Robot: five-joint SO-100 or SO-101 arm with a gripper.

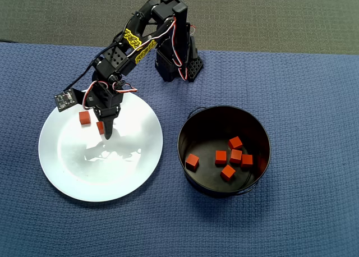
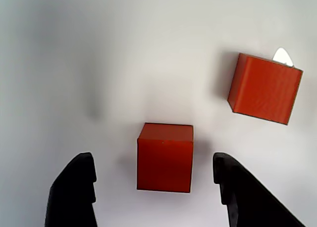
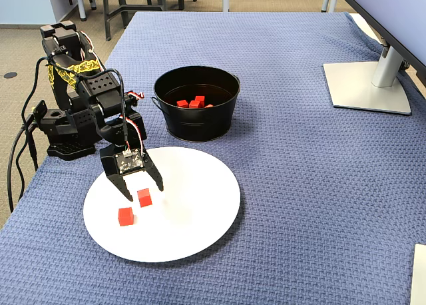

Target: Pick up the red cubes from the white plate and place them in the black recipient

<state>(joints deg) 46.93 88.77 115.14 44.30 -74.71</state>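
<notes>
- Here the blue cloth (image 3: 299, 185) covers the table.
- The white plate (image 3: 193, 218) holds two red cubes (image 3: 144, 197).
- The black recipient (image 1: 193, 128) beside it holds six more.
- The gripper (image 2: 156, 180) hangs spread wide over the plate, one cube between its fingers (image 2: 74, 187), untouched.

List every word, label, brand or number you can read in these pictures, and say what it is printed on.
None can be read. The yellow band on the arm carries black marks, too small and blurred to read in the overhead and fixed views. The red cubes, white plate and black pot are unmarked.
</notes>
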